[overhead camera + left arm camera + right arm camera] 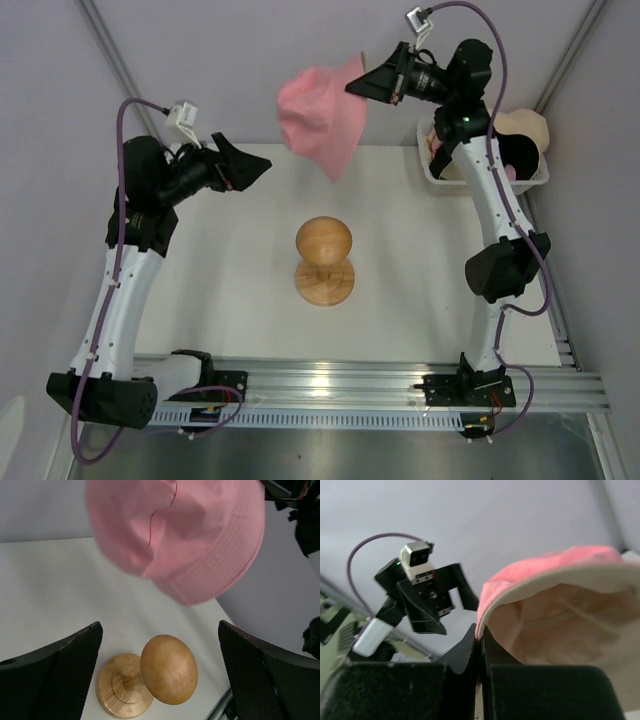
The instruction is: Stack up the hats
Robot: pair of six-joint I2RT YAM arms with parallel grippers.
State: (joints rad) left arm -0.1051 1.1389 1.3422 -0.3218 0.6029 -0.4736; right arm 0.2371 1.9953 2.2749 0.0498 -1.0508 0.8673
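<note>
Now: my left pincer [252, 166] is hovering spread wide, gripping nothing, over the left of the table [220, 290] and facing centre. Just right of it the pink hat [320, 122] is hanging in the air, well above the table and behind the stand [323, 258], crown drooping. My right pincer [372, 86] is pinching it by the brim edge, jaws pressed together on one thin fold. Further right, the basket [432, 168] is holding more hats, a peach hat [525, 125] showing at the back.

Risks, my judgement: I am gripping only a sliver of brim, so the cloth may slip free in transit. The limp crown may land folded or off-centre on the stand. A hard push may tip the stand.

Writing: I am reading no label or brand anywhere.
</note>
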